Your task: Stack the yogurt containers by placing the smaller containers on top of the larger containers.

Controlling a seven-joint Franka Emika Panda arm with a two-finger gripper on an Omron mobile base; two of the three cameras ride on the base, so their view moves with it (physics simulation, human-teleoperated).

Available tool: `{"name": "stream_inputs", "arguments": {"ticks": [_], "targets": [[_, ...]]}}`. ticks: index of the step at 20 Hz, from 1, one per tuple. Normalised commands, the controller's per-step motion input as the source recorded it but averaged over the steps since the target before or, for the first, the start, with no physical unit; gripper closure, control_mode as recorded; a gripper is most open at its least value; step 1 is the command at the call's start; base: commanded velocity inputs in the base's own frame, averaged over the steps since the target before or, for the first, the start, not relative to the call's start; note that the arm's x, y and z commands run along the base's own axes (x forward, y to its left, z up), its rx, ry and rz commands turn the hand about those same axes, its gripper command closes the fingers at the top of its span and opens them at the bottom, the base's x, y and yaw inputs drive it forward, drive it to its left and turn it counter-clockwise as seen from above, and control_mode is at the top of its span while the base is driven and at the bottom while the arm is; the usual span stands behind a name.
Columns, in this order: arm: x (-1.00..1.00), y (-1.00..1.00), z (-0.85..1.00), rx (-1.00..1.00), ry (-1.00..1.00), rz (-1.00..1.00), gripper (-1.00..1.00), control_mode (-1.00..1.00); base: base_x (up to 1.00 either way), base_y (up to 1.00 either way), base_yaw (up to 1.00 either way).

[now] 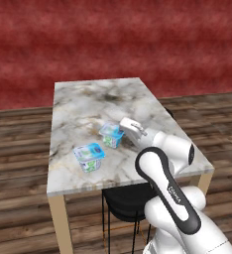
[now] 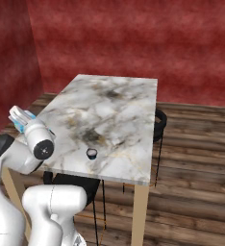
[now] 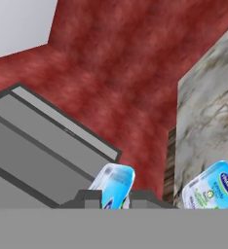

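I have the gripper (image 3: 111, 197) closed on the small light-blue tub (image 1: 111, 134); in the hand view its pale side sits pinched between the two dark fingertips (image 3: 89, 198). In the left base view the tub hangs at the hand, near the middle of the marble table (image 1: 88, 99), and I can't tell whether it rests on the top or is just clear of it.

The big blue-topped tub (image 1: 89, 157) lies at about seven o'clock from it, near but apart, close to the table's near edge. The tiny dark cup (image 2: 91, 153) stands well apart from both, near the same edge.

I judge the small tub light and thin-walled, with glossy sides likely to slip or dent under a hard squeeze. I'd keep the hold across its flat sides, below the rim.
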Motion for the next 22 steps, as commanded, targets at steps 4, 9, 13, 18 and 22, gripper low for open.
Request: {"name": "stream_inputs", "arguments": {"ticks": [4,9,13,18,22], "targets": [[0.02,0.05,-0.13,0.0,0.0,0.0,1.0,-1.0,0.0,0.0,0.0],[0.08,0.0,-0.22,0.0,0.0,0.0,1.0,-1.0,0.0,0.0,0.0],[0.17,0.02,-0.29,0.0,0.0,0.0,1.0,-1.0,0.0,0.0,0.0],[0.24,0.04,-0.31,0.0,0.0,0.0,1.0,-1.0,0.0,0.0,0.0],[0.29,0.2,-0.26,0.0,0.0,0.0,1.0,-1.0,0.0,0.0,0.0]]}}
